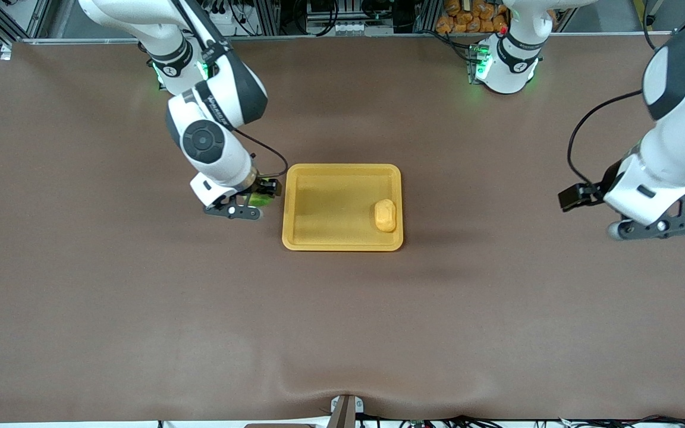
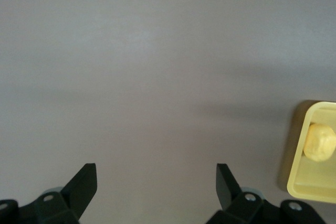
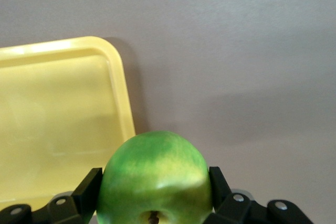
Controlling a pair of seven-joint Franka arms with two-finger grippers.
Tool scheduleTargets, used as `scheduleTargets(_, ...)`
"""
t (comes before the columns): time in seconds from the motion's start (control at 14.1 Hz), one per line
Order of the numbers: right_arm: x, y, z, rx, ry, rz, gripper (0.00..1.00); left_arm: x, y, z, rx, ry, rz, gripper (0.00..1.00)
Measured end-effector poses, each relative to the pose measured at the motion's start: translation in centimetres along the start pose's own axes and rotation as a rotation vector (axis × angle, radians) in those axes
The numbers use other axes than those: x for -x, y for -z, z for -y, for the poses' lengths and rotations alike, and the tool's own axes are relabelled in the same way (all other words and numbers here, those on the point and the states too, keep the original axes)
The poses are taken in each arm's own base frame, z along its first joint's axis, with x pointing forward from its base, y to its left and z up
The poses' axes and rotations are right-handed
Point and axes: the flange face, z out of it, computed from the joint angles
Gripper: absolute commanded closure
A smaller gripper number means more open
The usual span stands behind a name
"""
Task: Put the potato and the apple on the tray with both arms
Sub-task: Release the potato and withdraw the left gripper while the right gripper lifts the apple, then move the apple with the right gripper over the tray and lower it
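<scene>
The yellow-orange tray (image 1: 342,168) lies mid-table. The potato (image 1: 385,215) lies in it by the rim toward the left arm's end, and shows in the left wrist view (image 2: 320,141). My right gripper (image 1: 256,202) is shut on the green apple (image 1: 262,199) and holds it low over the table, just beside the tray's rim toward the right arm's end. In the right wrist view the apple (image 3: 155,179) fills the gripper (image 3: 155,187), with the tray (image 3: 52,108) next to it. My left gripper (image 1: 659,227) is open and empty over bare table, well off the tray (image 2: 315,190).
The brown table cover (image 1: 342,333) stretches wide around the tray. The arms' green-lit bases (image 1: 506,65) stand along the table edge farthest from the front camera.
</scene>
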Motion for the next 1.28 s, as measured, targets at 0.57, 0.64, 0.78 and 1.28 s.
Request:
scheduleTargets(0.57, 1.3, -5.4, 4.3, -0.015, -0.078, -0.036, 1.0, 4.3, 5.6, 3.5, 0.02, 0.001, 0.019, 0.0)
scheduleTargets(0.64, 1.3, -5.6, 4.8, -0.015, -0.091, -0.037, 1.0, 4.9, 6.2, 3.4, 0.022, 0.0, 0.017, 0.0)
scheduleTargets(0.78, 1.3, -6.1, 6.0, -0.016, -0.118, -0.039, 1.0, 6.1, 7.2, 3.1, 0.035, -0.019, 0.012, 0.0)
scheduleTargets(1.28, 1.0, -9.8, 9.0, -0.007, -0.155, -0.035, 1.0, 8.3, 7.9, 4.1, 0.057, -0.042, 0.027, 0.0)
